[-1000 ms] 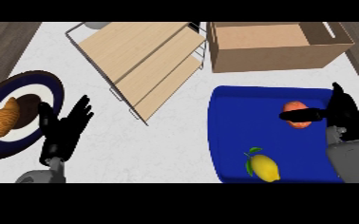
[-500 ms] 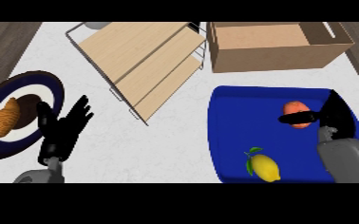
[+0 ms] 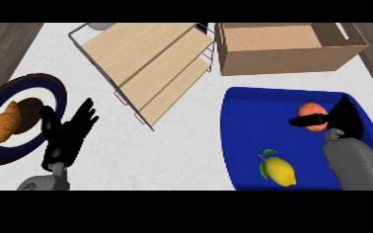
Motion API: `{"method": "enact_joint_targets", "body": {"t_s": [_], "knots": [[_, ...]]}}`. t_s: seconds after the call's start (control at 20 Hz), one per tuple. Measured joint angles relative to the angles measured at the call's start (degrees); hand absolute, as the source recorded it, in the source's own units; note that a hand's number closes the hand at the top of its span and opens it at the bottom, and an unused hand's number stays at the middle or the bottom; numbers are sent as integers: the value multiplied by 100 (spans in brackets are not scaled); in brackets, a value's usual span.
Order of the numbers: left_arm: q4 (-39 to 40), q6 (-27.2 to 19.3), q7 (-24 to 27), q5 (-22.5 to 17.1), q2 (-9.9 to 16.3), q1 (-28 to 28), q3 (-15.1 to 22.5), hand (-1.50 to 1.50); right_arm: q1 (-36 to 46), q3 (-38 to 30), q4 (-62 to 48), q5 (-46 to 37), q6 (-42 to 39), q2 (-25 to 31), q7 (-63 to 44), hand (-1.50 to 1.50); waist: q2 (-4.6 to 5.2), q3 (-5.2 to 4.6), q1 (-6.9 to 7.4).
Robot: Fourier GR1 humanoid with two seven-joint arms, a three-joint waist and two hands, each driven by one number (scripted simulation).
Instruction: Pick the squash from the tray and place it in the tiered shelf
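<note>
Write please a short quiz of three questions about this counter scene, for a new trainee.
1. True or false: the squash lies on the tiered shelf.
2. Which fruit shares the blue tray with the squash? A) lemon B) banana C) apple
3. Fill in: the left robot hand rests open beside the ____.

Key: 1 false, it lies in the tray by the right robot hand; 2 A, lemon; 3 plate.

The shelf (image 3: 149,66) has pale matt wood boards in a thin metal wire frame. The tray (image 3: 244,143) looks like smooth glossy blue plastic; the tabletop (image 3: 182,148) resembles white marble.
</note>
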State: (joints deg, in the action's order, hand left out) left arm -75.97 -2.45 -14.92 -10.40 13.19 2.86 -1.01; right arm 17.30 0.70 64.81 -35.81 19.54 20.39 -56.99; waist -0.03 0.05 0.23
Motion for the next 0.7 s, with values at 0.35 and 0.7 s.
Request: {"method": "enact_joint_targets", "body": {"t_s": [0.35,0.7], "knots": [[-113,83,-195,59,-100,6,-77,0,292,-283,-755,-80,109,-265,567,150,-12,-26,-2],[-226,114,-192,102,-114,-106,-86,0,380,-184,-1001,45,-405,-227,1116,150,-47,-89,-28]]}}
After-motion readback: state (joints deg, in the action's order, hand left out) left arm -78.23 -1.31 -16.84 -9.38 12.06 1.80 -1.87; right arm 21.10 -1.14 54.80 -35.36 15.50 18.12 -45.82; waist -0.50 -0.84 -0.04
